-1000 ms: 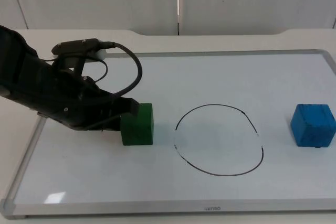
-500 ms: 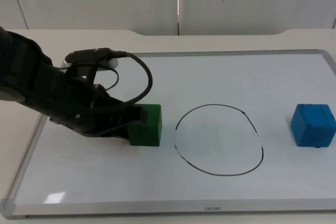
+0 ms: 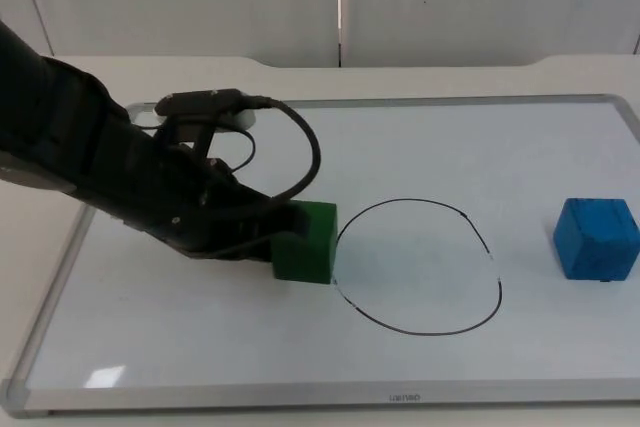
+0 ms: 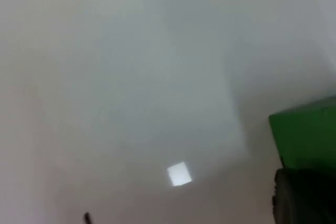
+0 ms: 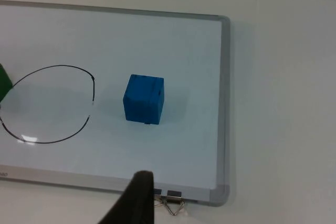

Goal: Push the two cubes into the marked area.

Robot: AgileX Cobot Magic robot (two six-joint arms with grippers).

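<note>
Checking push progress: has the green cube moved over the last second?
Yes. The green cube slid toward the drawn circle, now touching its line.

A green cube (image 4: 307,136) sits on the white board (image 4: 131,87), touching the black fingertip (image 4: 304,198) just beside it.

No legible text anywhere.

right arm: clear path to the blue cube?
Probably yes. The blue cube sits alone on the whiteboard, nothing beside it; the left gripper is busy at the green cube.
</note>
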